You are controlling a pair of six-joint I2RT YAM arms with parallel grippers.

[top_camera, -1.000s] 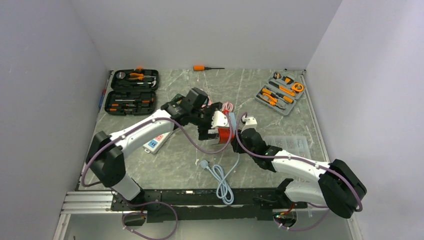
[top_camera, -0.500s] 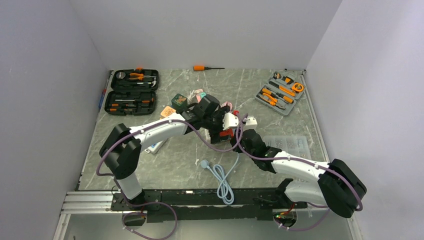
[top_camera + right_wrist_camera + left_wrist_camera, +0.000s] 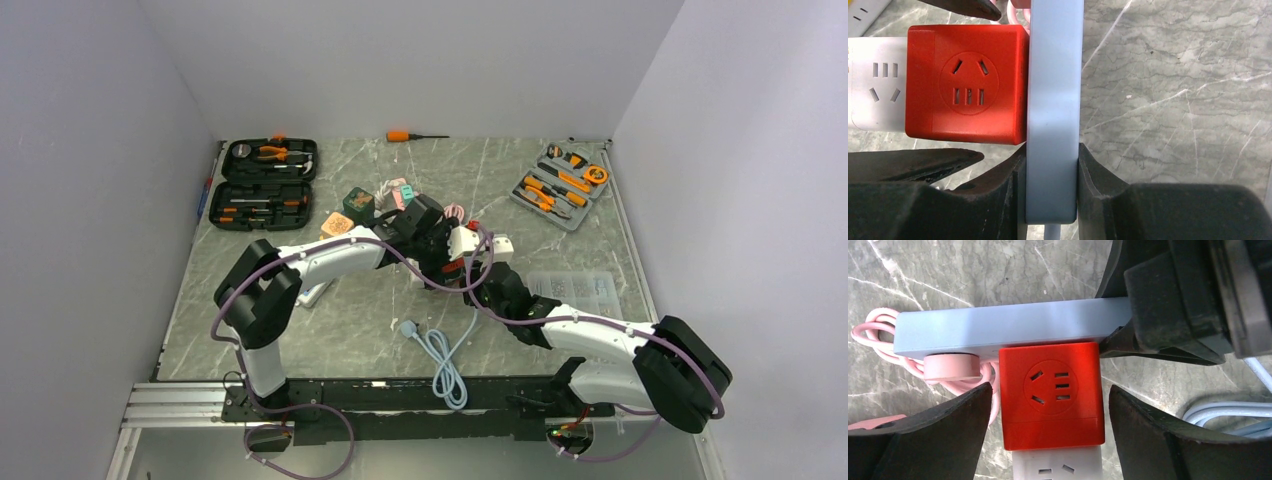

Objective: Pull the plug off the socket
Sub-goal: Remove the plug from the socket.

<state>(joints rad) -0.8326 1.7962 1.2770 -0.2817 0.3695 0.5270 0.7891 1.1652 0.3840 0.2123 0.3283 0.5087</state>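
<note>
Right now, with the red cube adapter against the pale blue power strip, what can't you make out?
Left wrist: any pins joining the red cube adapter to the pale blue power strip; the joint is flush.
Left wrist: the white socket block, cut by the bottom edge.
Right wrist: the strip's far end, past the top edge.
Top external: the joint, too small to read.

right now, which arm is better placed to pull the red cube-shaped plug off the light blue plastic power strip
Left. The left gripper is open, a finger either side of the red cube-shaped plug, ready to close. The right gripper is shut on the light blue plastic power strip.
</note>
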